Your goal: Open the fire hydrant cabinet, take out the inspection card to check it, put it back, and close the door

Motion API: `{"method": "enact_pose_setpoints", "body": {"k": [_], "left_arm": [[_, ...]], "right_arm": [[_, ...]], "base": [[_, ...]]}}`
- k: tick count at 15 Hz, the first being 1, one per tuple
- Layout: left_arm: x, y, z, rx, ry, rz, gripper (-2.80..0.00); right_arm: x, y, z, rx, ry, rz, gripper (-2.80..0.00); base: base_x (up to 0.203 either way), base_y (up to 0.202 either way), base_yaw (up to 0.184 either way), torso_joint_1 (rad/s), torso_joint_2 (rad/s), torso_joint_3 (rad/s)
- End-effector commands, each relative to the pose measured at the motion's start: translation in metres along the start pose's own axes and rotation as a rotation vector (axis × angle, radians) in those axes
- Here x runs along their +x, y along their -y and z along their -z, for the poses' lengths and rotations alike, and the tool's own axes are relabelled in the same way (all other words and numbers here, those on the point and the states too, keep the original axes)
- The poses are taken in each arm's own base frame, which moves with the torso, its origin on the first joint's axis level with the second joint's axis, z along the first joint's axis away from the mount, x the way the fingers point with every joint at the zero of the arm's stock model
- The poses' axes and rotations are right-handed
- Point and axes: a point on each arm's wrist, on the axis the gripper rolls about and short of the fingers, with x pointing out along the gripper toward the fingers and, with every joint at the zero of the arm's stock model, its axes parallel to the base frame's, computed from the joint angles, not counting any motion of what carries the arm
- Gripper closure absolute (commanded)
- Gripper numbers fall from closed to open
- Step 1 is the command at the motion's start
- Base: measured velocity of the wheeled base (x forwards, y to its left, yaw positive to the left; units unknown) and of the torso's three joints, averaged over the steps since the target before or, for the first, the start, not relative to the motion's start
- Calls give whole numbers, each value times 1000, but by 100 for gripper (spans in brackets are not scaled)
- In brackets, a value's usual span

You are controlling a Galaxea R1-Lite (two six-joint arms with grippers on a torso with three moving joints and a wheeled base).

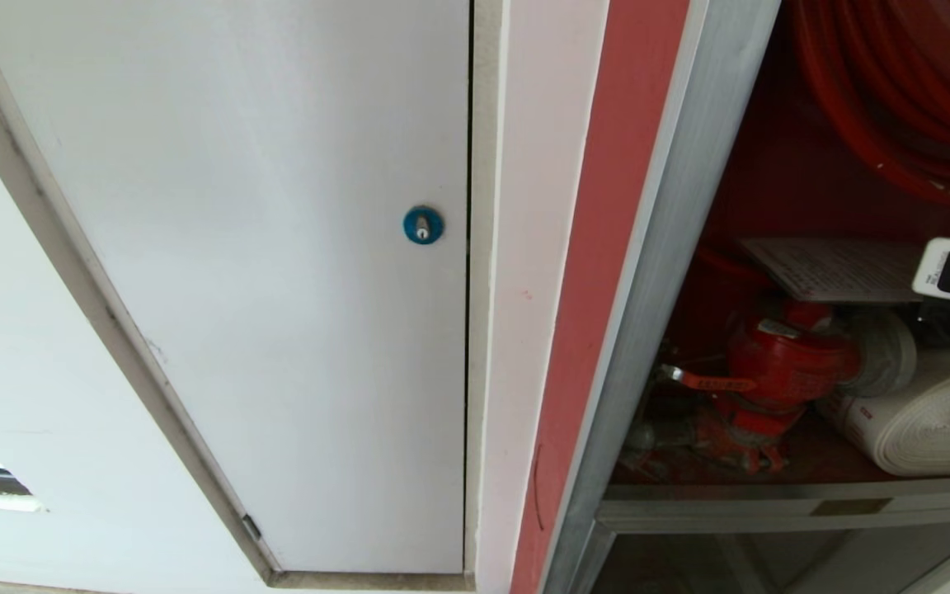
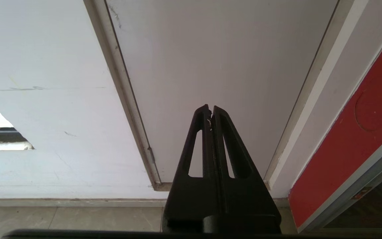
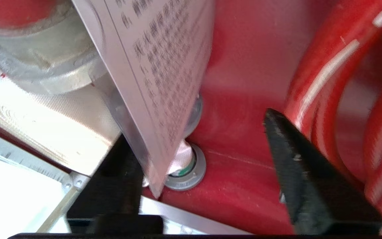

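Filling the left half of the head view is a plain white panel (image 1: 261, 272) with a small blue round lock (image 1: 423, 224) near its right edge. Right of it, past a white strip and a red strip, stands the tall silver metal-framed, red-lined fire hydrant cabinet (image 1: 665, 272), its inside open to view. High in the cabinet hangs the coiled red hose reel (image 1: 904, 91). On the cabinet floor to the right lies the rolled white flat hose (image 1: 937, 421), and just left of it stands the red valve (image 1: 780, 363) with its grey coupling. Above the valve, inside the cabinet, lies the thin whitish inspection card (image 1: 834, 268) with dense rows of small print, roughly level.

The right gripper (image 3: 207, 156) is inside the cabinet, only partly seen at the right edge of the head view as a white-and-black block just beside the card's right end. In the right wrist view its two black fingers (image 3: 297, 156) stand wide apart. The card's corner hangs between them, close against one finger, but the other finger is well clear of it, so the card is not clamped.

The left gripper (image 2: 211, 109) is parked low in front of the white panel, its black fingers pressed together on nothing.
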Motion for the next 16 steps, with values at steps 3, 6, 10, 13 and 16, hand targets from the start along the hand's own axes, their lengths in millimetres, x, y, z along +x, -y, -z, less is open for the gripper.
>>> {"method": "enact_pose_setpoints", "body": {"k": [3, 6, 10, 13, 16], "left_arm": [[0, 0, 0, 1, 1, 0, 0], [0, 0, 0, 1, 1, 0, 0], [0, 0, 0, 1, -1, 0, 0], [0, 0, 0, 1, -2, 0, 0], [0, 0, 0, 1, -1, 0, 0]], "right_arm": [[-22, -7, 4, -30, 0, 15, -280], [-35, -13, 7, -33, 0, 15, -280], [-69, -17, 12, -36, 2, -1, -280], [-95, -24, 16, -37, 9, -11, -280], [-120, -27, 21, -36, 9, -8, 0]], "base": [[0, 0, 0, 0, 0, 0], [0, 0, 0, 0, 0, 0], [0, 0, 0, 0, 0, 0], [0, 0, 0, 0, 0, 0], [0, 0, 0, 0, 0, 0]]}}
